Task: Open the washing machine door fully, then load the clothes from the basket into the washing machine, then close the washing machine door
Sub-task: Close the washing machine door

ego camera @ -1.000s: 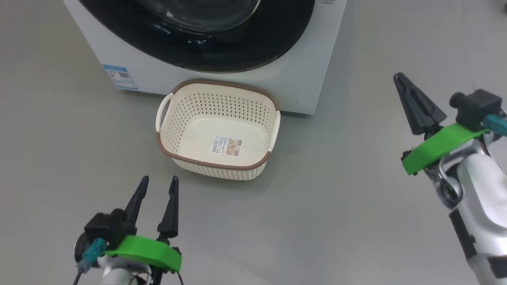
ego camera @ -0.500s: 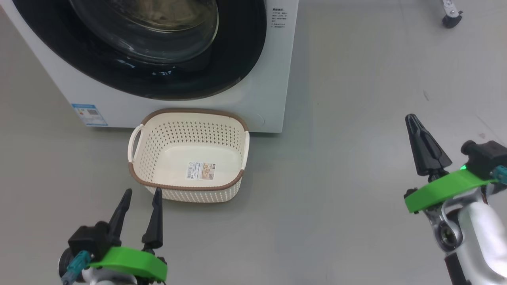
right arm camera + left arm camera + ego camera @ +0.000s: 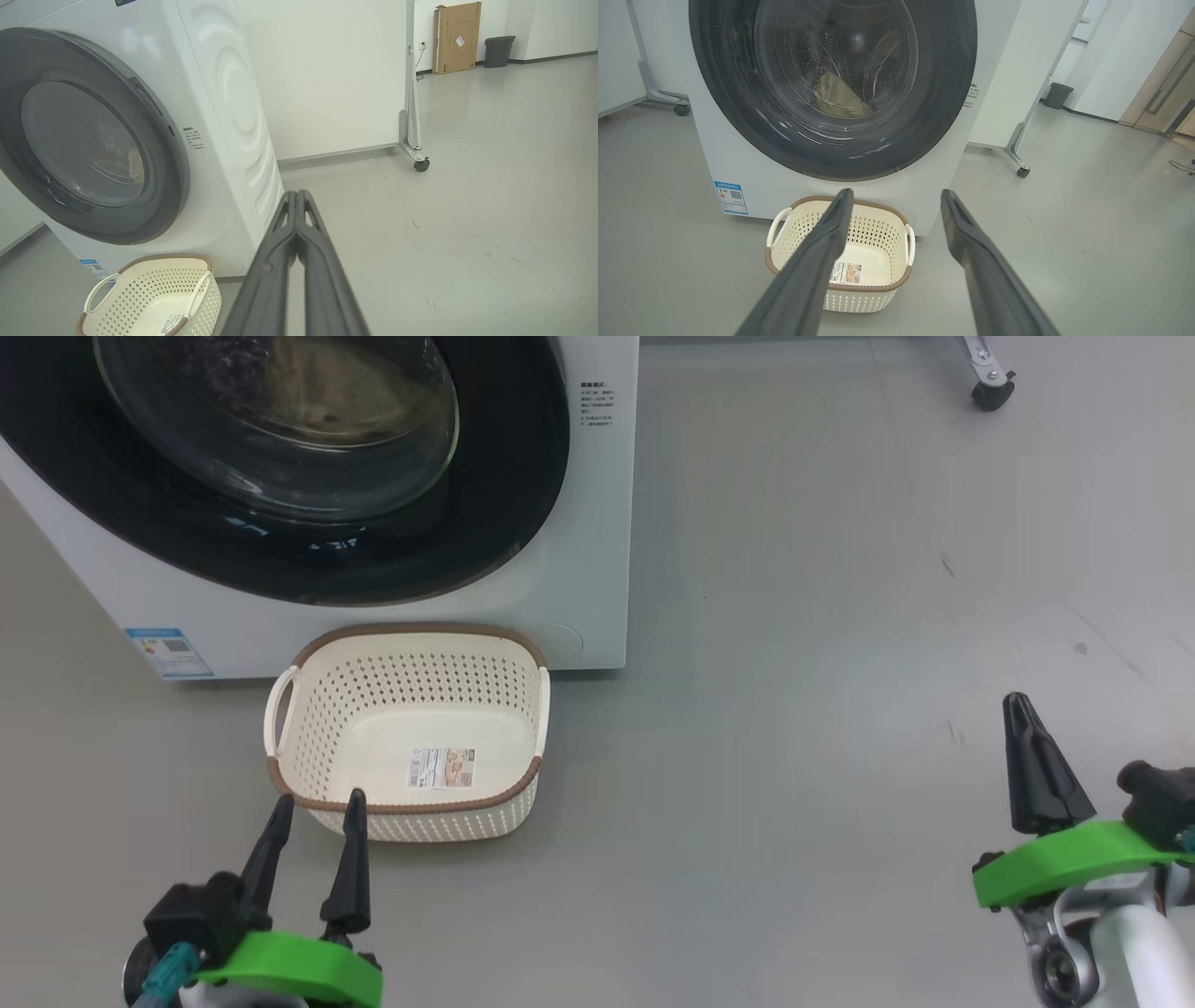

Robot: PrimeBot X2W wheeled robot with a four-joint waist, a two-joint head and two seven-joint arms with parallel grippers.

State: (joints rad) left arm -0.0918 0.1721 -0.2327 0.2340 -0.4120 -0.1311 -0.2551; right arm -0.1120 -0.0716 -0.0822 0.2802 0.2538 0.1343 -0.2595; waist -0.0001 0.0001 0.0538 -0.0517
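Just ahead of the left gripper point(image 3: 318, 798), spread and empty, the basket point(image 3: 411, 629) is noted below the closed washing machine door point(image 3: 523, 476); right gripper point(image 3: 1018, 705), pinched shut, farther off.

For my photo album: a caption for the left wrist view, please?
Open left gripper faces the empty basket below the shut washing machine door.

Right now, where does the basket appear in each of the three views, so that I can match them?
Head view: the basket lies lower left of centre, in front of the washing machine.
Left wrist view: bottom centre, slightly left.
Right wrist view: bottom left corner, cut by the edge.
Shared landmark: the blue label, up-left of the basket everywhere.
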